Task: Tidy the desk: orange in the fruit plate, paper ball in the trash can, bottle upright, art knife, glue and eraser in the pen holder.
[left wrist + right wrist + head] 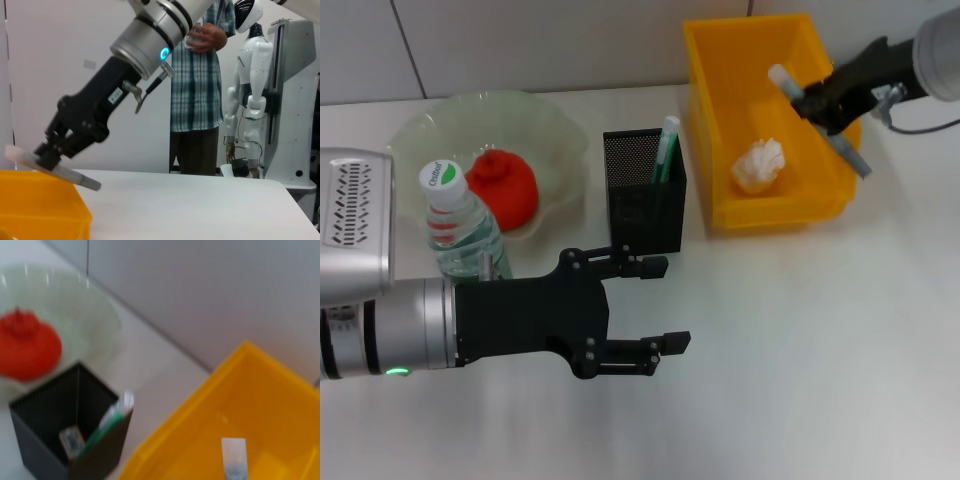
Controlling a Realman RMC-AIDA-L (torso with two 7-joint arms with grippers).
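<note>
The orange (504, 186) lies in the pale green fruit plate (555, 130). Beside the plate, the water bottle (460, 225) stands upright. The black mesh pen holder (645, 195) holds a green-and-white stick (667, 148) and a small block (72, 440). A white paper ball (760, 165) rests in the yellow trash can (715, 80). Above that bin, my right gripper (817, 100) is shut on a slim grey glue stick (850, 155) with a white end, also seen as the glue stick (75, 177) under the right gripper (47, 152). My left gripper (665, 305) hangs open in front of the pen holder, holding nothing.
The white desk (820, 350) spreads to the front and right. A wall runs behind the plate and the bin. In the left wrist view, a person in a checked shirt (200, 75) and a white humanoid robot (255, 90) stand beyond the desk's far edge.
</note>
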